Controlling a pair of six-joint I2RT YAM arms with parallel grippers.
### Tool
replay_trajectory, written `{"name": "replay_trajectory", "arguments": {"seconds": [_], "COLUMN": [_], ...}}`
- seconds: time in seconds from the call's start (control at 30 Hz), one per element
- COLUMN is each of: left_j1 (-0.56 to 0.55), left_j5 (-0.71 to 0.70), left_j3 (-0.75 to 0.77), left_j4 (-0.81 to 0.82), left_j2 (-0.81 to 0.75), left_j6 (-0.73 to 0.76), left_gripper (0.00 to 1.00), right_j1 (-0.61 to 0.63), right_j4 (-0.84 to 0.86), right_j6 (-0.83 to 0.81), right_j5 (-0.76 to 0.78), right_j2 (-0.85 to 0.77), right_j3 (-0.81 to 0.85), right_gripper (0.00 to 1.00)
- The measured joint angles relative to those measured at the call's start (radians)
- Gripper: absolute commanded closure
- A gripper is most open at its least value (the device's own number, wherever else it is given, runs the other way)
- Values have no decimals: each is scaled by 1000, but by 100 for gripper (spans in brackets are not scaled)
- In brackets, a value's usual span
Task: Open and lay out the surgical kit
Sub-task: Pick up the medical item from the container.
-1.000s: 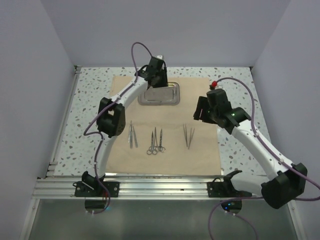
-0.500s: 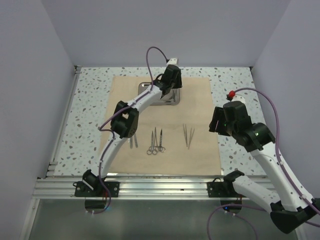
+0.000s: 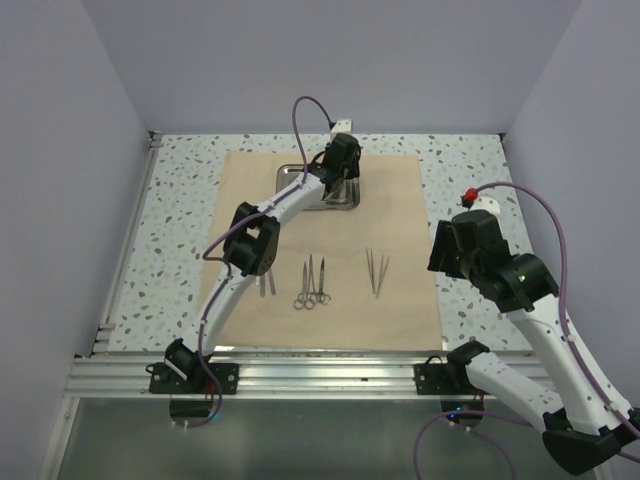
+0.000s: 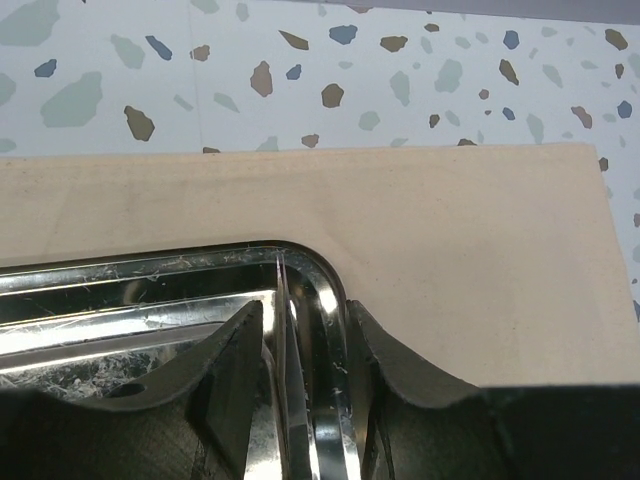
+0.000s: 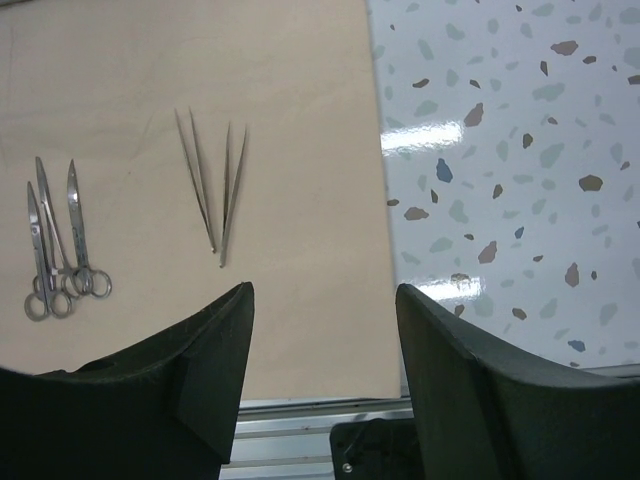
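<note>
Cloth wrap [image 4: 450,250]: matt beige woven fabric, smooth. Tray [image 4: 150,275]: mirror-polished steel, finely scratched. Tweezers [image 5: 212,185] and scissors [image 5: 60,240]: bright, smooth metal. Tabletop [image 5: 500,150]: glossy, speckled terrazzo-look surface showing glare. Right gripper [image 5: 322,288], fingers [image 5: 215,350]: matt black plastic, faintly textured.

The cloth wrap [image 3: 330,250] lay flat on the table [image 3: 180,220], filling the centre of the top view; the tray [image 3: 330,200] sat on the cloth at upper centre, near its far edge; below it, across mid-frame, three groups lay in a row on the cloth, apart from one another: a set of slim instruments [image 3: 266,285] at left, partly under the left arm [image 3: 250,245]; the ring-handled scissors [image 3: 311,283] in the middle; the tweezers [image 3: 377,270] at right; the left gripper [image 4: 315,400] straddled the tray's rim beside a corner, one finger inside, one outside; the right gripper [image 3: 445,245] hung over the cloth's right edge, right of the tweezers.
</note>
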Motion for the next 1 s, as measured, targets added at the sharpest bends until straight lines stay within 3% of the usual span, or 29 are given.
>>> {"name": "replay_trajectory", "arguments": {"seconds": [0.33,0.47,0.6,1.0], "left_j1": [-10,-14,-15,-15], "left_j5": [-3,-6,-7,6], "left_j3": [6,24,34,35], "left_j4": [-16,-23,-39,-42], "left_j2": [47,61,66,63], "left_j6": [-2,-5,-19,-21], "left_gripper": [63,76,99,100], "right_j1": [0,0,0,0], "right_j4": [1,2,2,11], "right_j6": [-21,-25,-27,-27], "right_j5": [16,17,18,16], "right_j2": [12,11,11,-13], "right_j3": [-4,-5,-6,-23], "right_gripper": [38,38,38,40]}}
